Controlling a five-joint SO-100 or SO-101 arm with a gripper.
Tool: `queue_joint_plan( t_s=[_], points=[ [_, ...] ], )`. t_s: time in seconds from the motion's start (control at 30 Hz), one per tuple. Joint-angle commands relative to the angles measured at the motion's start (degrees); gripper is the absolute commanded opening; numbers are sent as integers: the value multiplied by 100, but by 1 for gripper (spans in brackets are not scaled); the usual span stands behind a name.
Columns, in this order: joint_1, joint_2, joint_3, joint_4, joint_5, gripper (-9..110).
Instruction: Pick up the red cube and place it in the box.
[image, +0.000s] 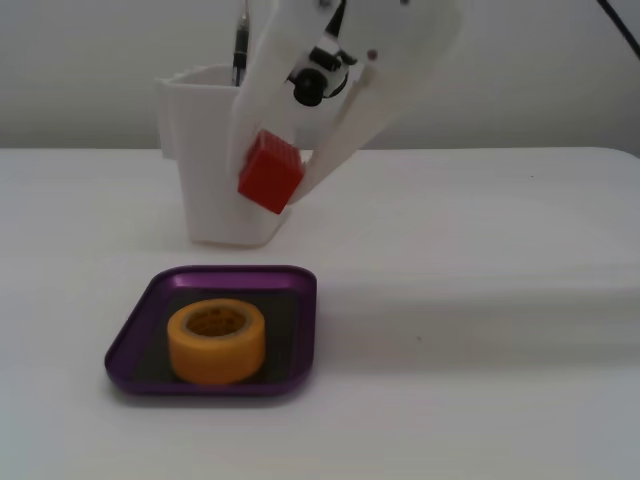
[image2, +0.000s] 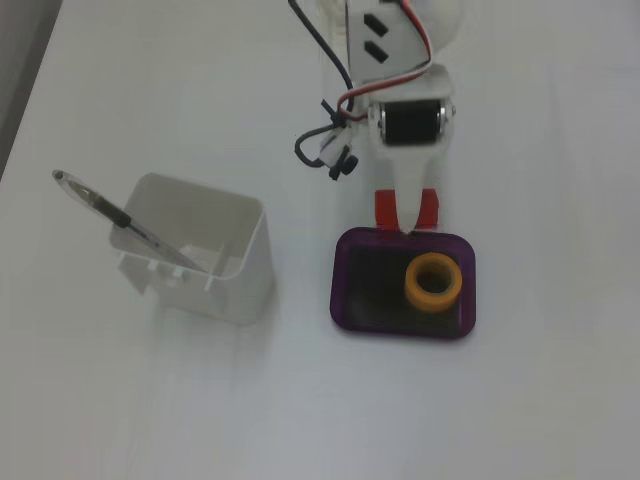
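Observation:
My gripper (image: 271, 186) is shut on the red cube (image: 270, 172) and holds it tilted in the air, in front of the white cup and above the far part of the table behind the box. The box (image: 128, 345) is a shallow purple tray with a yellow-orange tape roll (image: 216, 341) in it. From above, the gripper (image2: 408, 218) hangs over the box's (image2: 341, 285) far rim. The upper finger hides the middle of the red cube (image2: 431, 208), whose two ends show on either side.
A tall white square cup (image: 226, 150) with a pen (image: 241, 45) in it stands behind the tray; from above the cup (image2: 205, 258) lies left of the tray. The tape roll (image2: 433, 283) fills the tray's right half in that view.

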Motion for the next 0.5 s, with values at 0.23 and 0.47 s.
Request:
queue_joint_plan(
  t_s=[0.23,0.47],
  points=[
    [114,-1459,-1248,-26,26,-1],
    [483,-1846,-1477,9,-26,-1]
  ],
)
